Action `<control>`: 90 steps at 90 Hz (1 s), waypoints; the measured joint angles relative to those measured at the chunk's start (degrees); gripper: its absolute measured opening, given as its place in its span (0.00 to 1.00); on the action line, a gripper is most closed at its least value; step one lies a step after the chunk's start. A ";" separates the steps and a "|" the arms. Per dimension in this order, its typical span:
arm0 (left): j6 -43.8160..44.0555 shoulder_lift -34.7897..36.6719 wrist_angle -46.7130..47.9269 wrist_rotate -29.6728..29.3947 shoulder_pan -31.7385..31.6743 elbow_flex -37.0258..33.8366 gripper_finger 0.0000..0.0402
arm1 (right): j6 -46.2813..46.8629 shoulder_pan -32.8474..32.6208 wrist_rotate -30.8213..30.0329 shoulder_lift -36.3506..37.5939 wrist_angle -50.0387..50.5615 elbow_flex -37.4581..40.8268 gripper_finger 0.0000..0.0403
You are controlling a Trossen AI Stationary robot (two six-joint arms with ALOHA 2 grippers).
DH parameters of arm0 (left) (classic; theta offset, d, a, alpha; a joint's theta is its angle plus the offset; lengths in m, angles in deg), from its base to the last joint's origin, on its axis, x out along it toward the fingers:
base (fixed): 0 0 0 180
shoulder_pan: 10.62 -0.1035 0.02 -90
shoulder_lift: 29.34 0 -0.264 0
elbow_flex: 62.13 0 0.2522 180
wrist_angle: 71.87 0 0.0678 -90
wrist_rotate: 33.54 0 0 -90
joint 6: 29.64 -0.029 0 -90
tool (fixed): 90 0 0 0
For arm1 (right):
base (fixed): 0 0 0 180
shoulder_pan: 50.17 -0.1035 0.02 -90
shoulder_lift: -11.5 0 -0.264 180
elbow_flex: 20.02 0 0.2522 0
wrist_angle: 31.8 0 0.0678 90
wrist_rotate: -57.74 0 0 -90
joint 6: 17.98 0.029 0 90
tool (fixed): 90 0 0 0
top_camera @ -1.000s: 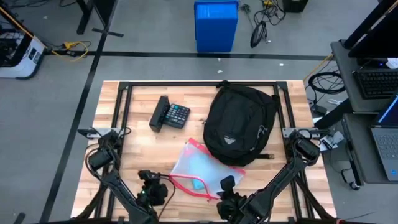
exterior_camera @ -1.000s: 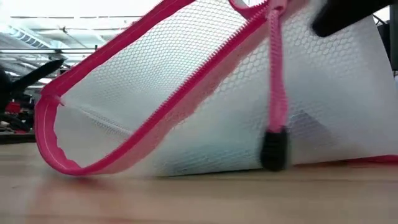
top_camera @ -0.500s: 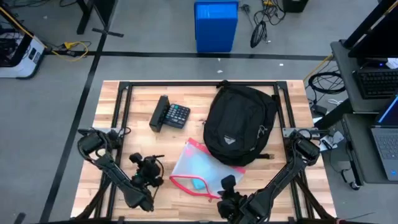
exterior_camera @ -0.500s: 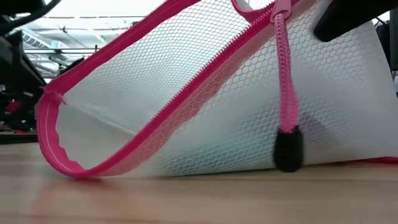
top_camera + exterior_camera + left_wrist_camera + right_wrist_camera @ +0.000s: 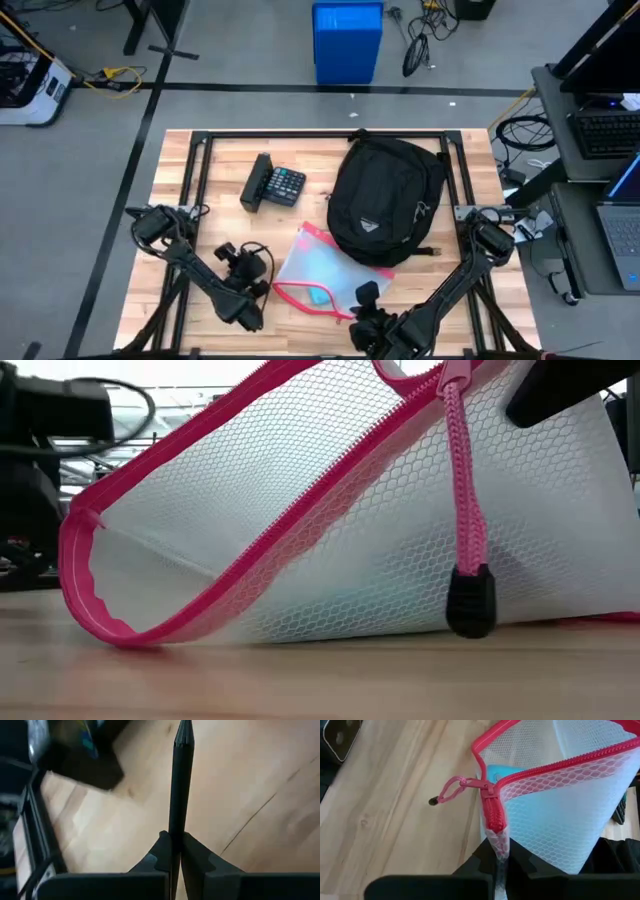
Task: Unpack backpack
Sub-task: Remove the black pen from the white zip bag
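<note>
The right gripper [image 5: 496, 851] sits at the table's near edge, at about five o'clock from the table's middle, its fingers pressed together on the corner of the mesh pouch [image 5: 318, 268], pinching the pink-zippered fabric just below the zipper's end. The pouch is white mesh with a pink zipper [image 5: 250, 510], its mouth gaping open, and a pale blue item [image 5: 496, 772] shows inside; a pink pull cord with a black toggle [image 5: 470, 603] hangs down from the slider to the wooden table [image 5: 220, 225]. The left gripper [image 5: 181, 740] hovers over bare wood at roughly nine o'clock from the pouch, near it but apart, its two fingers closed on a black pen. The backpack [image 5: 385, 198] lies flat at about one o'clock from the pouch, its lower edge overlapping the pouch's far side, the white triangular logo facing up. A black calculator [image 5: 273, 184] lies at about nine o'clock from the backpack, apart from it, and a blue bin [image 5: 347, 41] stands on the floor beyond the table at twelve o'clock
</note>
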 joint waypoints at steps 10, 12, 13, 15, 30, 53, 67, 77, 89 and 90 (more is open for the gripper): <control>-0.72 0.00 0.00 3.19 -1.52 0.00 0.01 | -0.01 0.00 0.00 0.00 0.00 0.00 0.00; -1.04 0.00 -0.01 3.26 -1.76 0.00 0.01 | 0.02 0.00 0.00 0.00 0.00 0.00 0.00; -1.27 0.00 -0.01 3.25 -1.86 0.00 0.01 | 0.06 0.00 0.00 0.00 0.00 0.00 0.00; -1.66 0.00 -0.02 3.26 -2.01 0.00 0.01 | 0.12 0.00 0.00 0.00 0.00 0.00 0.00; -3.20 0.00 1.99 5.10 -3.38 0.00 0.01 | 0.85 0.00 0.71 0.00 -0.06 0.00 0.00; -4.84 -0.02 5.56 10.33 -6.59 -2.62 0.01 | 1.44 0.00 0.97 0.00 -0.09 0.00 0.00; -7.17 -0.06 -1.73 10.66 -7.30 -6.70 0.01 | 1.95 -0.01 1.02 0.00 -0.07 0.00 0.00; -7.26 -0.07 -2.34 10.65 -7.44 -8.04 0.01 | 2.09 -0.02 1.05 0.00 -0.05 0.00 0.00; -8.20 -0.07 -3.26 10.66 -7.33 -8.09 0.01 | 1.93 -0.01 1.05 0.00 -0.03 0.00 0.00; -8.27 -0.07 -3.45 10.65 -7.33 -8.09 0.01 | 1.92 -0.01 1.05 0.00 -0.03 0.00 0.00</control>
